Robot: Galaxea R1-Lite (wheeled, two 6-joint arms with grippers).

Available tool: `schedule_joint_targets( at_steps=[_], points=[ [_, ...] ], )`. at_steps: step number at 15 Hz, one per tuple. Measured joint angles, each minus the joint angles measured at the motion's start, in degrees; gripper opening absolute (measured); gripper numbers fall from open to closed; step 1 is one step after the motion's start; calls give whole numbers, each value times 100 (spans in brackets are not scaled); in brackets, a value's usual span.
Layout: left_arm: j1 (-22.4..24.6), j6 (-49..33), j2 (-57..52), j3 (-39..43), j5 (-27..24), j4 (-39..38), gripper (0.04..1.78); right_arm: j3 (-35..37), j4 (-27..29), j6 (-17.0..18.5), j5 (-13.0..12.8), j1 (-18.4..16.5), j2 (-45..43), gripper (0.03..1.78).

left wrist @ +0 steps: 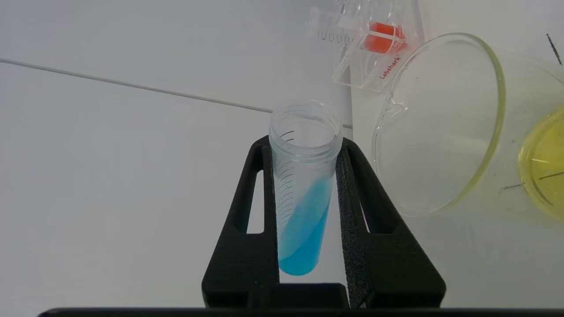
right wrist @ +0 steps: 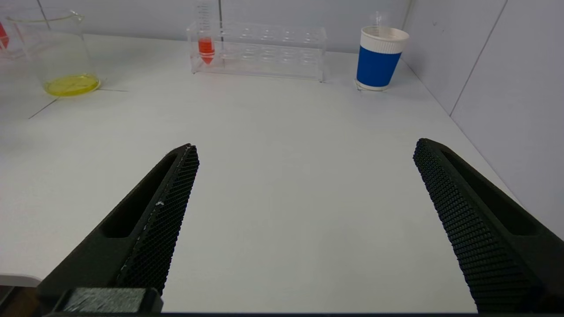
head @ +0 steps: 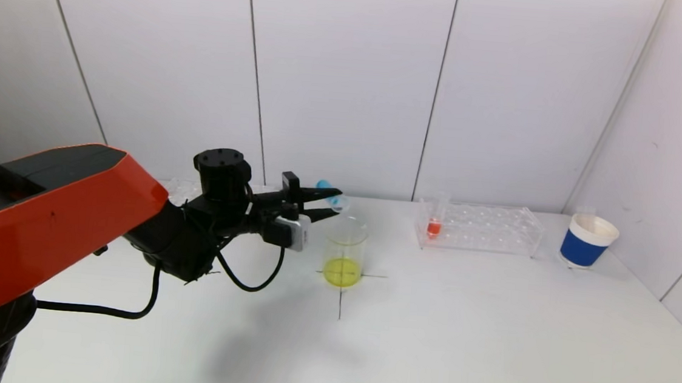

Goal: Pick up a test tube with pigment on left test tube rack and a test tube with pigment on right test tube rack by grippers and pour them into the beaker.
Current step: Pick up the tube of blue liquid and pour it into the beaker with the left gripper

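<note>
My left gripper (head: 332, 205) is shut on a test tube (head: 333, 197) of blue pigment, held tilted just above the rim of the glass beaker (head: 347, 231), which has yellow liquid at its bottom. In the left wrist view the tube (left wrist: 304, 198) sits between the black fingers (left wrist: 357, 193), its open mouth next to the beaker's rim (left wrist: 440, 132), and the blue liquid is still inside. The right test tube rack (head: 484, 228) holds a tube of red pigment (head: 434, 223). The left rack (head: 175, 188) is mostly hidden behind my arm. My right gripper (right wrist: 306, 145) hovers open and empty over bare table.
A blue and white paper cup (head: 590, 240) stands right of the right rack, near the side wall. A black cross is marked on the white table (head: 457, 334) under the beaker. Walls close the back and the right side.
</note>
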Motion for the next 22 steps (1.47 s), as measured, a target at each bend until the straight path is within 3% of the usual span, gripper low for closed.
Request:
schedule_joint_targets(
  at_steps=[17, 22],
  points=[
    [85, 1833, -207, -634, 124, 1521, 42, 0, 0, 0, -2, 0, 0, 177],
    [85, 2010, -288, -658, 138, 1556, 42, 0, 0, -2, -2, 0, 0, 177]
  ],
)
